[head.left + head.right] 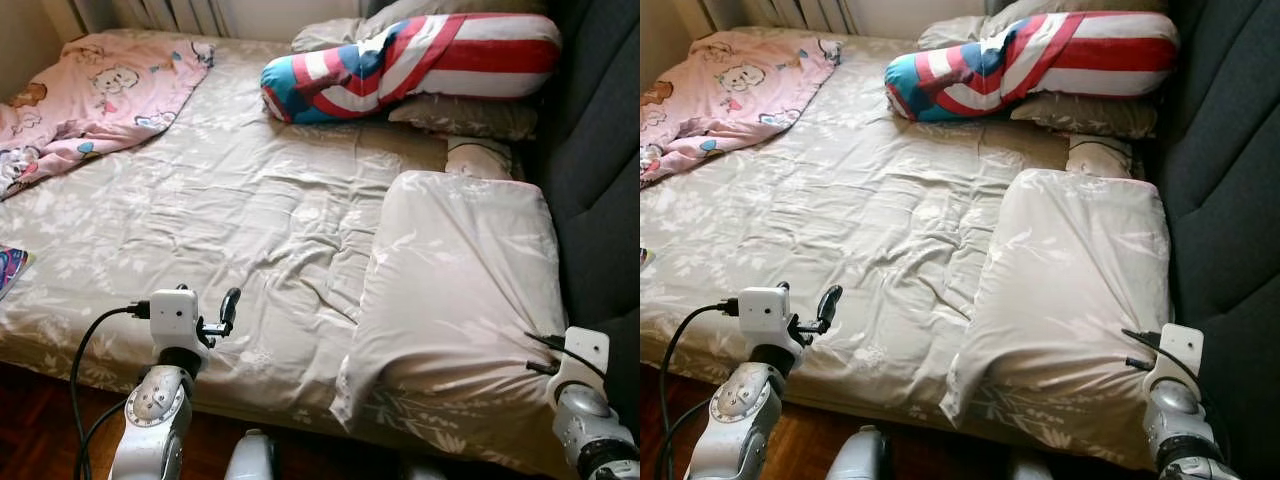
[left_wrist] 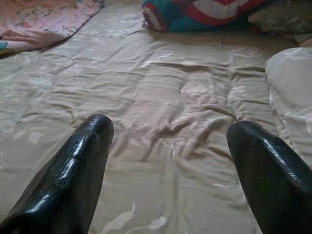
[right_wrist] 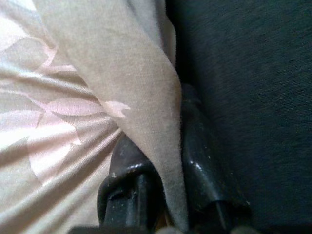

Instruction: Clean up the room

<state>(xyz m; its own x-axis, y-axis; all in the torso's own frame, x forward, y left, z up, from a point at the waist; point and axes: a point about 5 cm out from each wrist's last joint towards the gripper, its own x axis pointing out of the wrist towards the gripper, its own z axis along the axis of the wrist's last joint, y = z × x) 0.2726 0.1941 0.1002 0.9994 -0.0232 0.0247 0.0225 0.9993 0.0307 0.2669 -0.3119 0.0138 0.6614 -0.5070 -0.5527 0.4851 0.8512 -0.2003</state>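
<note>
Pinched between our right gripper's two black fingers is a fold of the beige pillow, the cloth running up out of the clamp and stretched into tight creases. Just beside that gripper, on its outer side, stands the dark headboard, so the hand works in the narrow strip between pillow and padding. The pillow lies flat on the bed at about three o'clock in our view, its near corner hanging over the mattress edge.

Our left gripper is at seven o'clock, near the bed's front edge, its fingers spread wide with nothing between them; they point across the rumpled beige bedspread, hovering just over it.

Farther out, at twelve to one o'clock, a red, white and blue striped bolster rests on two more beige pillows against the headboard. At ten o'clock a pink cartoon blanket is bunched on the far corner of the bed. A small colourful item peeks in at nine o'clock; we cannot tell what it is. Dark wooden floor shows below the mattress.
</note>
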